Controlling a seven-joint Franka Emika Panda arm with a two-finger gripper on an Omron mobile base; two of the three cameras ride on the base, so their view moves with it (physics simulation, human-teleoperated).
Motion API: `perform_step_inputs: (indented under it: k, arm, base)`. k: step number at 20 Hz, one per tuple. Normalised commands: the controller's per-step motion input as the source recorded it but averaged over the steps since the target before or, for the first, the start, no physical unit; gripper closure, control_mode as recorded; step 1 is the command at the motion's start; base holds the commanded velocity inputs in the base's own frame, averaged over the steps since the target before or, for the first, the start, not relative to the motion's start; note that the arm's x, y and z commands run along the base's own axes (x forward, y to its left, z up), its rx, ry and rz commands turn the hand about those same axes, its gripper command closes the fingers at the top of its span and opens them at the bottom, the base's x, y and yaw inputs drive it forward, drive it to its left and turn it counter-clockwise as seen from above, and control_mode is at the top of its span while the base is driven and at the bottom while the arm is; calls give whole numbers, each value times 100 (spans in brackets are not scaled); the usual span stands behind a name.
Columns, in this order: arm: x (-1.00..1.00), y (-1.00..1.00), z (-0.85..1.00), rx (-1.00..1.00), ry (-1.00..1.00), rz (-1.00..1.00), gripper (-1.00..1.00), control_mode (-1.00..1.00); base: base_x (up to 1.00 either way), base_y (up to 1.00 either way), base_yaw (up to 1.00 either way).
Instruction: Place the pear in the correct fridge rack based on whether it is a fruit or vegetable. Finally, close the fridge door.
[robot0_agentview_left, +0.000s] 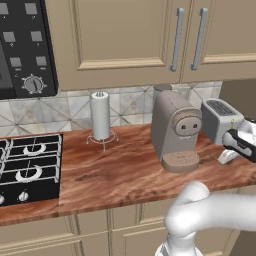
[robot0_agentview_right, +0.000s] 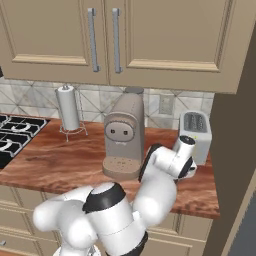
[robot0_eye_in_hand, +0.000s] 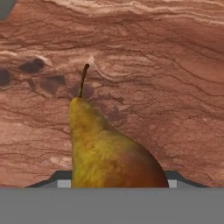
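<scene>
The pear (robot0_eye_in_hand: 109, 148), yellow-brown with a thin dark stem, lies close before the hand on the reddish wooden counter (robot0_eye_in_hand: 166, 78), stem pointing away. My gripper (robot0_eye_in_hand: 117, 183) has its two dark fingertips (robot0_eye_in_hand: 61, 178) against the pear's wide lower sides, shut on it. My hand (robot0_agentview_left: 242, 142) reaches down to the counter at the right, in front of the toaster; my white forearm (robot0_agentview_right: 170, 162) covers the fingers from behind. The fridge rack and the fridge door are out of view.
A tan coffee machine (robot0_agentview_left: 176, 131) stands just left of the hand, a silver toaster (robot0_agentview_left: 220, 119) behind it. A paper-towel holder (robot0_agentview_left: 100, 117) and a black gas hob (robot0_agentview_left: 27, 167) lie further left. Wall cabinets (robot0_agentview_left: 125, 35) hang above; a tall dark panel (robot0_agentview_right: 235, 150) bounds the right.
</scene>
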Motion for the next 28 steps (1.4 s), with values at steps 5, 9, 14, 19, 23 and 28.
perform_step_inputs:
  k: [5,9,14,19,23,28]
  arm:
    - [-81,6,79,0,-12,0,100,-100]
    - [-76,57,100,-2,-7,-3,100,-100]
    - [-52,98,90,-10,-11,-4,100,-100]
    - [-39,100,63,-14,-6,-1,100,-100]
    - [-23,100,24,-19,0,0,100,-100]
    - [0,99,0,-20,2,0,100,-100]
  base:
    - [0,0,0]
    - [0,0,0]
    - [0,0,0]
    - [0,0,0]
    - [0,0,0]
    - [0,0,0]
